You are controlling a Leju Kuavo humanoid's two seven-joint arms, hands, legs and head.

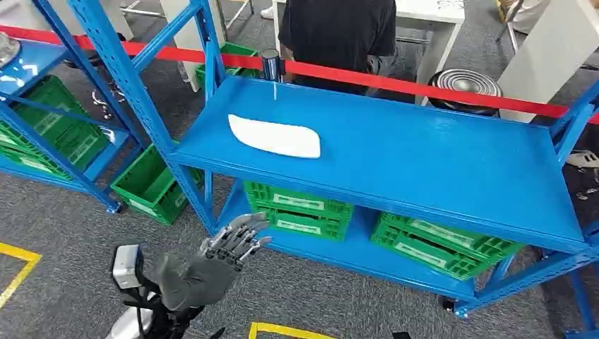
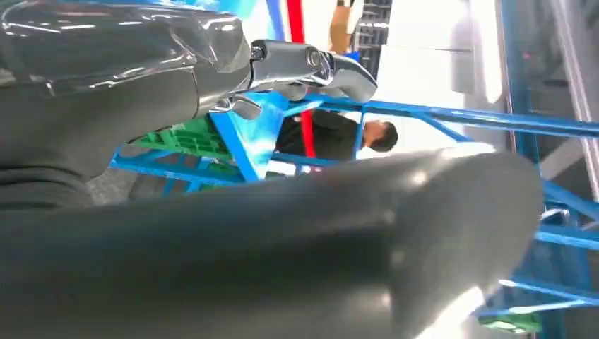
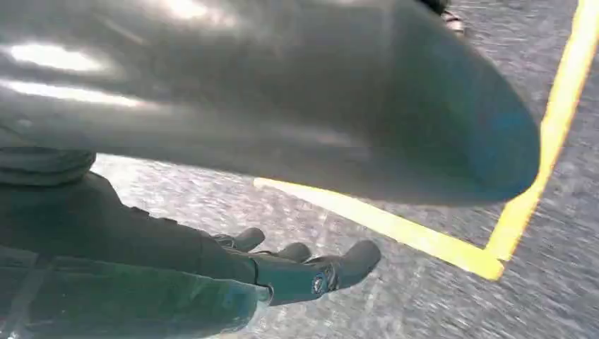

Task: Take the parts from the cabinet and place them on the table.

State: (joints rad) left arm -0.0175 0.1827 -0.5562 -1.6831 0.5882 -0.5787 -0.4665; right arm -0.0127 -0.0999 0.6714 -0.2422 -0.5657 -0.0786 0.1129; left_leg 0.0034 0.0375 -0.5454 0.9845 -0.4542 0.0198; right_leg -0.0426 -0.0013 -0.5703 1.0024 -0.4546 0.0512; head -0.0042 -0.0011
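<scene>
From the head view, the white part (image 1: 274, 136) lies flat on the blue cabinet's top shelf (image 1: 424, 162), with the left hand (image 1: 212, 265) raised below it, fingers spread and empty. The right wrist view shows the right hand (image 3: 282, 272) open over grey floor (image 3: 395, 296) crossed by yellow tape (image 3: 424, 240).

floor: grey carpet (image 1: 63, 282), yellow tape lines (image 1: 18, 272) | barrier: red tape (image 1: 395, 83) | white table (image 1: 431, 18)

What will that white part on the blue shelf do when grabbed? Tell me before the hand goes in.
The white part looks like a thin moulded shell, so probably stiff and light. Its smooth, glossy-looking surface on the painted blue shelf may let it slide when nudged. It lies flat and low, so rolling seems unlikely, though getting fingers under it may be awkward for the left hand.
</scene>
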